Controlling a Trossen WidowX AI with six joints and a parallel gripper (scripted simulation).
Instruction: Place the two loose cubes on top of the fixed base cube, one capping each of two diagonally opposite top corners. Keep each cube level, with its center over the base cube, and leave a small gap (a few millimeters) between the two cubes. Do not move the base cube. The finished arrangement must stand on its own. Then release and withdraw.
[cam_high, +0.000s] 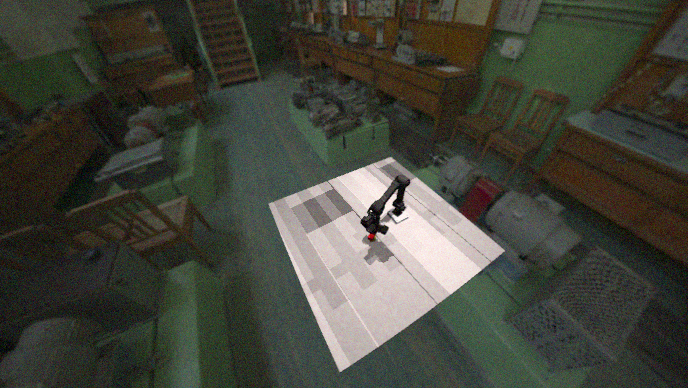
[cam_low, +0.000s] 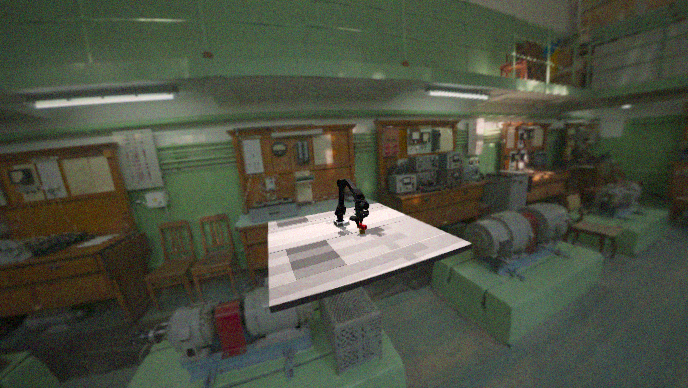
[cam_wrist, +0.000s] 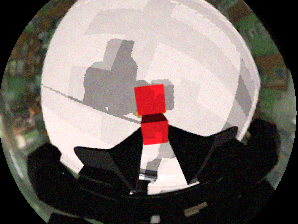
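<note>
My gripper (cam_wrist: 153, 128) is shut on a red cube (cam_wrist: 154, 132), which sits between the fingertips in the wrist view. The other red cube (cam_wrist: 150, 98) is just beyond it, on the yellow base cube (cam_low: 362, 231). Only slivers of the base show in the wrist view, at the lower edge of the far red cube. The two red cubes appear close together, with a dark red strip between them; I cannot tell whether they touch or whether the held cube rests on the base. In the top and exterior views the red cubes merge into one small patch below the gripper.
The arm's pale base plate (cam_high: 398, 217) (cam_low: 340, 223) stands on the pale patchwork table (cam_high: 345, 320) (cam_low: 420, 247). The arm reaches from there over the cubes. The arm's shadow lies on the table beside the cubes. Workshop benches and machines stand around the table.
</note>
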